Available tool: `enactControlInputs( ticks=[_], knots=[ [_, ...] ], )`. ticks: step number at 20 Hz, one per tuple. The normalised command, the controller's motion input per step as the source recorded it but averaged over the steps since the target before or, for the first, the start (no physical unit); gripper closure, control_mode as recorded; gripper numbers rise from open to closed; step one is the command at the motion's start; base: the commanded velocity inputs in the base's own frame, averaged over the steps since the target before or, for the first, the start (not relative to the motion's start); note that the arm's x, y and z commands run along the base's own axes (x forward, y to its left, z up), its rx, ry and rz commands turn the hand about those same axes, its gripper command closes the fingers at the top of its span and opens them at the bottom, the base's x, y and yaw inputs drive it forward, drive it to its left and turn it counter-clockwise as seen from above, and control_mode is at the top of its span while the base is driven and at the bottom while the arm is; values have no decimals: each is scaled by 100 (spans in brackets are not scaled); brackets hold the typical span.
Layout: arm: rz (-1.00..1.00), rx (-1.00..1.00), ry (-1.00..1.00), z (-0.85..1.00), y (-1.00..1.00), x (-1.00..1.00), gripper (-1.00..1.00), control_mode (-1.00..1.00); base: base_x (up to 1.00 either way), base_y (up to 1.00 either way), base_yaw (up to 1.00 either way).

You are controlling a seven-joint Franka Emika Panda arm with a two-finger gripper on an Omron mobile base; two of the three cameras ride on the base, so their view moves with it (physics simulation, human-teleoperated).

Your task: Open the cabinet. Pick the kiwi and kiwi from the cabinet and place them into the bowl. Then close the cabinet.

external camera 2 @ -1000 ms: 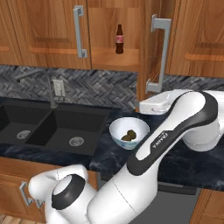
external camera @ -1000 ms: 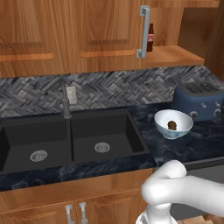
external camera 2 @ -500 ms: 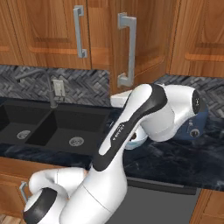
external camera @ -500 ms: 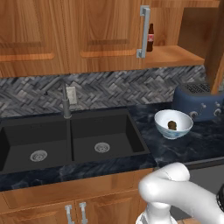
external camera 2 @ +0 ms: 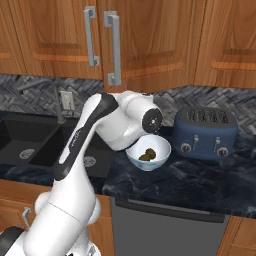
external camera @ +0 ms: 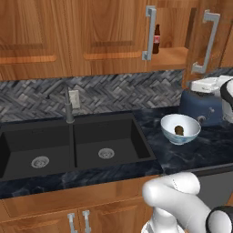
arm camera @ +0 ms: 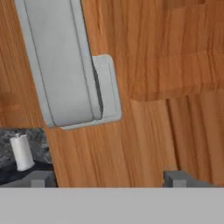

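Hand view: the cabinet's right door (arm camera: 144, 109) fills the frame at close range, with the lower end of its silver bar handle (arm camera: 65, 70) just above and left of the gripper (arm camera: 105, 178), whose two dark tips stand wide apart with nothing between them, so the pincer is open and empty. From the left base view that door (external camera: 200, 41) hangs partly ajar, a gap showing the shelf and a cola bottle (external camera: 156, 38); the left door (external camera: 104, 36) looks shut. Both kiwis (external camera 2: 146, 154) lie in the bowl (external camera 2: 148, 161) on the dark counter (external camera 2: 200, 182), so closing the cabinet appears to be the step in hand. I judge the best way is to press flat on the door panel near the handle's side, far from the hinge, and follow the door's arc until it sits flush, keeping the tips clear of the handle.

The counter is dark marbled stone; a blue toaster (external camera 2: 206, 131) stands to the right of the bowl, a black double sink (external camera: 68, 148) with a faucet (external camera: 68, 107) to the left, against a grey herringbone backsplash (external camera: 113, 91).
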Motion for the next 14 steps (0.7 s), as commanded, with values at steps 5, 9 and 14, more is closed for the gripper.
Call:
enactControlInputs(
  ticks=[5, 9, 14],
  knots=[
    [-23, 33, 0, -15, 0, 100, -100, -100, 0, 0, 0],
    [-19, 39, 0, -1, -3, 100, -100, -100, 0, 0, 0],
    [-12, 37, 16, 1, -33, 100, -100, -100, 0, 0, 0]
  ],
)
